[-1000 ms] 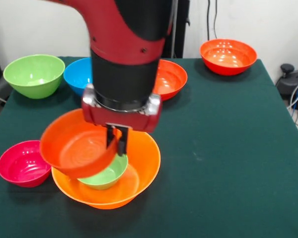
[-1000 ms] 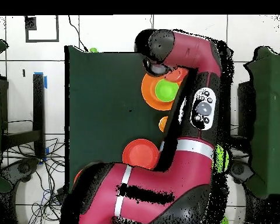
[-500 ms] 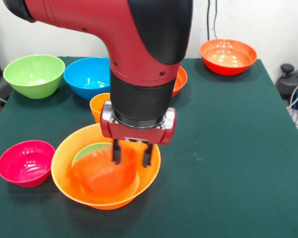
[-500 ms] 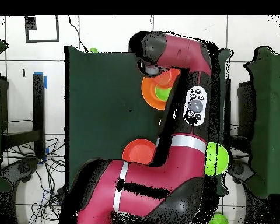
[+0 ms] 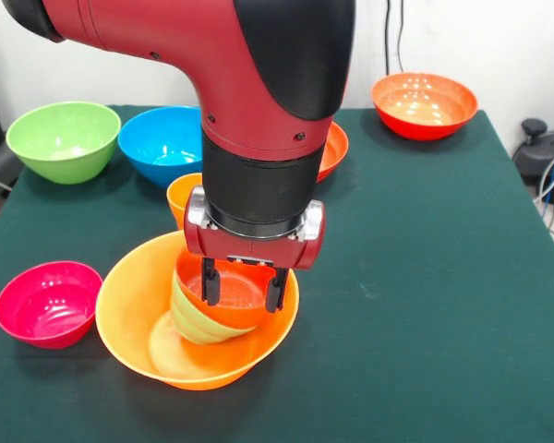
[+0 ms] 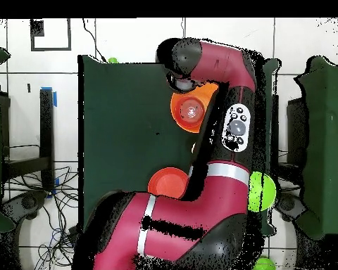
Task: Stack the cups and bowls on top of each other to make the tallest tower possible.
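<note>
Your gripper [image 5: 239,286] is hanging with fingers spread around the small red-orange bowl [image 5: 229,297], nested on the green bowl [image 5: 192,325] lower centre. It's looking light, glossy, slippery; pinch its rim.

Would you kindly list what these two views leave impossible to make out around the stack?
- Orange cup: front view shows only its rim; the arm covers the rest.
- Red-orange bowl behind the arm: mostly hidden in the front view.
- Small green bowl: only its side shows, under the small orange bowl.
- Tool: hidden by the arm overhead.
</note>
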Controlling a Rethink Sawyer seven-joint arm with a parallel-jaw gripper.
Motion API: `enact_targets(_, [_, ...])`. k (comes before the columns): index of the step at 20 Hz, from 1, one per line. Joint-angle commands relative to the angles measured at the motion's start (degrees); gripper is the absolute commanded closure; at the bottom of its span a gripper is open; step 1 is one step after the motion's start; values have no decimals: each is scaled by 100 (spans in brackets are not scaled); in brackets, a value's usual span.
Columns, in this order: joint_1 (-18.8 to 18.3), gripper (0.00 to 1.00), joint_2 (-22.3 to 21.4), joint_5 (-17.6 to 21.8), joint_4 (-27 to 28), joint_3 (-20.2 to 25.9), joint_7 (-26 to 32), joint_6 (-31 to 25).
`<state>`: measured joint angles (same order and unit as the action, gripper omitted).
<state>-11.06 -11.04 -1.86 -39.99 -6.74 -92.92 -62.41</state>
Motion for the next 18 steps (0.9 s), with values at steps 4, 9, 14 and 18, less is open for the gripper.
enact_targets(4, [97, 0, 15, 574, 10, 430, 1191, -76])
enact_targets(9, [138, 0, -94, 570, -140, 404, 1154, -70])
enact_targets(14, [132, 0, -92, 746, 91, 334, 1513, -79])
enact_targets(18, [27, 0, -20, 927, 414, 265, 1724, -351])
